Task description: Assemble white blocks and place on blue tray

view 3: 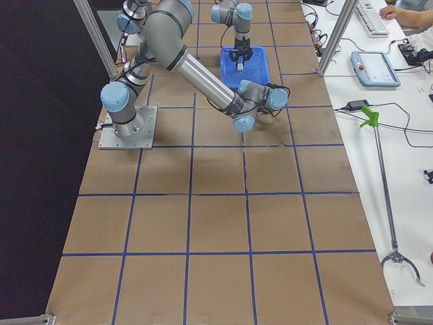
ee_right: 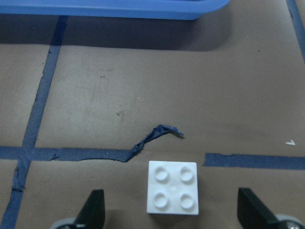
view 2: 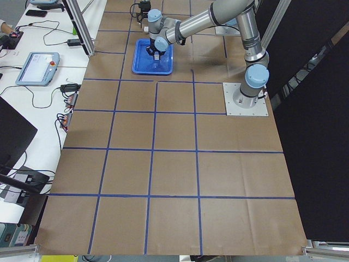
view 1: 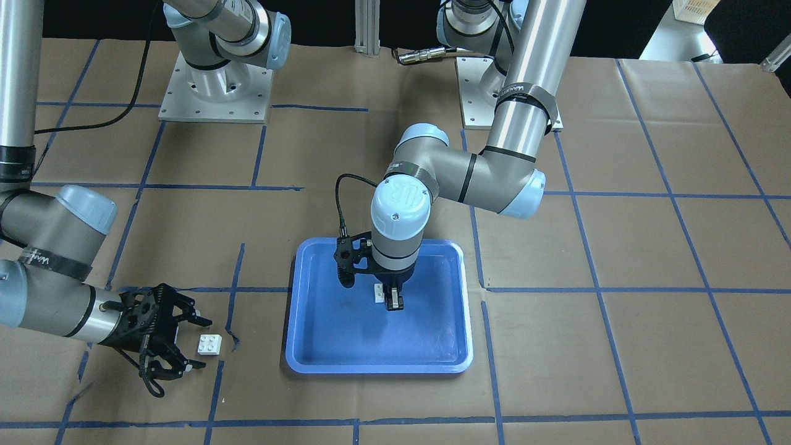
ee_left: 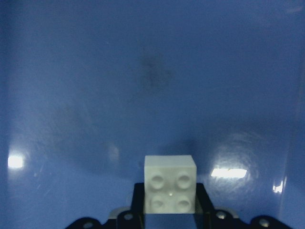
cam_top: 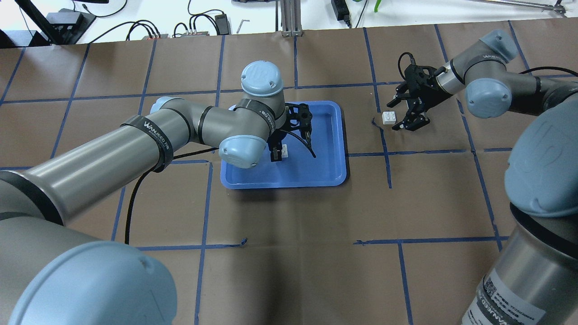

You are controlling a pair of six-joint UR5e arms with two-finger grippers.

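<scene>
The blue tray (view 1: 321, 346) lies mid-table; it also shows in the overhead view (cam_top: 325, 171). My left gripper (view 1: 393, 304) points down inside it and is opening around a white block (ee_left: 170, 183) on the tray floor (ee_left: 152, 71). This block peeks out beside the fingers in the front view (view 1: 377, 292) and the overhead view (cam_top: 284, 150). The second white block (view 1: 209, 344) lies studs up on the brown paper outside the tray. My right gripper (view 1: 188, 343) is open, low, right by this block (ee_right: 172, 187), with its fingers (ee_right: 93, 210) on either side of it.
Brown paper with a grid of blue tape covers the table. A torn curl of tape (ee_right: 159, 133) lies between the loose block and the tray's rim (ee_right: 119, 9). The arm bases (view 1: 216, 86) are bolted at the robot's side.
</scene>
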